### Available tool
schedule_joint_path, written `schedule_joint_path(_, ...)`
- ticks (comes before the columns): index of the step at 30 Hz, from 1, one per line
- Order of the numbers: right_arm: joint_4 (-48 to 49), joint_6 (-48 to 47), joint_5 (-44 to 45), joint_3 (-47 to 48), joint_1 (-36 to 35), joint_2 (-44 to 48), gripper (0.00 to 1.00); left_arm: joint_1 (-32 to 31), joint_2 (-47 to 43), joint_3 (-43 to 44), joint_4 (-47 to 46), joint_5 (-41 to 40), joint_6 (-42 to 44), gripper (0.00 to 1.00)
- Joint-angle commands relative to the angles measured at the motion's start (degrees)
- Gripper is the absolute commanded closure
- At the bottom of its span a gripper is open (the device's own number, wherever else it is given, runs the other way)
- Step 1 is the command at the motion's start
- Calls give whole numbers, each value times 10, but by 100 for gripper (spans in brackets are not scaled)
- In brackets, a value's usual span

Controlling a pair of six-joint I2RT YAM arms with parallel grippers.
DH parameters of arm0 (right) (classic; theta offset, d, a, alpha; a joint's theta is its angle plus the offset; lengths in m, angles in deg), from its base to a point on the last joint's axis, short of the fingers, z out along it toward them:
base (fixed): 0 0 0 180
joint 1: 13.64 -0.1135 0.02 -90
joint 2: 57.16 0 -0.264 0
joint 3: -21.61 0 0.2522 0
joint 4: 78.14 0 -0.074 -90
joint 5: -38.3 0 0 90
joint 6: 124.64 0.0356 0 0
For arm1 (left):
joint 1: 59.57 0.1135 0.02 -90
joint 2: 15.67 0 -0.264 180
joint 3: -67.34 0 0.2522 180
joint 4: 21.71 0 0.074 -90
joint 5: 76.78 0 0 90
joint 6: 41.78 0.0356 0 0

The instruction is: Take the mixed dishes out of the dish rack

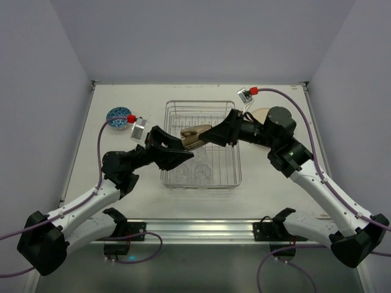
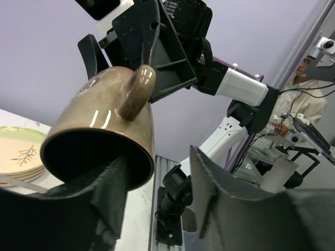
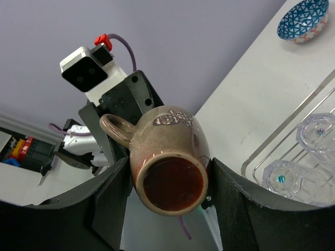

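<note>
Right pincer (image 3: 170, 170) clamped on mug (image 3: 172, 136), left pincer (image 2: 159, 157) half-open at its mouth, contact unclear, dish rack (image 1: 235, 165) partly hidden

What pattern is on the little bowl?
Small round bowl: blue-and-white triangles, best in right wrist view.

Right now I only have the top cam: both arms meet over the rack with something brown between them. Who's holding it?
Observer: The right one. In the right wrist view, the right gripper is clamped on the mug, with a finger on each side.
Operator: Other arm on it too?
Observer: It isn't gripping. In the left wrist view, the left gripper has one finger at the mug's mouth, and the other stands clear of its wall.
Operator: Handle free?
Observer: Yes. In both wrist views the handle is bare, and no finger of either gripper touches it.
</note>
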Motion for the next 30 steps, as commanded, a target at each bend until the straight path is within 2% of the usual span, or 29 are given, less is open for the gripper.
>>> schedule_joint_path(1,67,26,-29,-2,-7,0,100,-8,6,12,-47,-18,8,52)
schedule_joint_path(5,77,29,-23,-12,-15,0,100,-8,2,1,-63,-36,11,64)
schedule_joint_path(8,84,35,-23,-19,-19,-3,100,-9,0,-2,-65,-46,15,81)
schedule_joint_path(9,84,35,-23,-23,-20,-3,100,-9,2,-3,-65,-48,17,96)
schedule_joint_path(10,85,36,-23,-24,-21,-5,100,-9,1,-3,-64,-49,18,100)
schedule_joint_path(12,88,35,-22,-26,-21,-5,99,-9,2,-6,-62,-55,21,100)
schedule_joint_path(13,86,31,-21,-28,-21,-4,91,-9,1,-6,-53,-56,24,100)
schedule_joint_path(14,82,28,-5,-30,-21,1,66,-9,0,-4,-42,-60,26,100)
schedule_joint_path(15,71,17,6,-29,-21,4,49,-9,-8,-2,-27,-72,39,100)
schedule_joint_path(16,43,7,22,-27,-19,7,11,-9,-15,1,16,-81,48,100)
schedule_joint_path(17,25,-5,65,-23,-16,10,1,-9,-22,5,48,-92,60,100)
schedule_joint_path(18,-1,-28,88,-12,-13,16,1,-9,-40,18,81,-124,87,100)
schedule_joint_path(19,-38,-39,106,-7,-8,20,1,-9,-50,28,167,-139,103,100)
schedule_joint_path(20,-54,-60,123,-3,8,25,1,-9,-58,41,215,-156,139,100)
schedule_joint_path(21,-74,-72,184,0,14,40,1,-9,-72,72,262,-200,159,100)
schedule_joint_path(22,-127,-87,236,5,17,49,1,-9,-78,90,369,-228,177,100)
schedule_joint_path(23,-151,-101,288,9,17,57,1,-9,-82,106,416,-259,194,100)
schedule_joint_path(24,-171,-127,367,12,17,74,1,-10,-82,140,508,-326,223,100)
schedule_joint_path(26,-208,-152,419,13,18,88,1,-9,-69,183,599,-394,244,100)
schedule_joint_path(27,-215,-175,445,15,18,93,1,-8,-45,208,701,-477,256,100)
schedule_joint_path(30,-245,-209,460,24,19,96,1,0,29,310,849,-577,263,100)
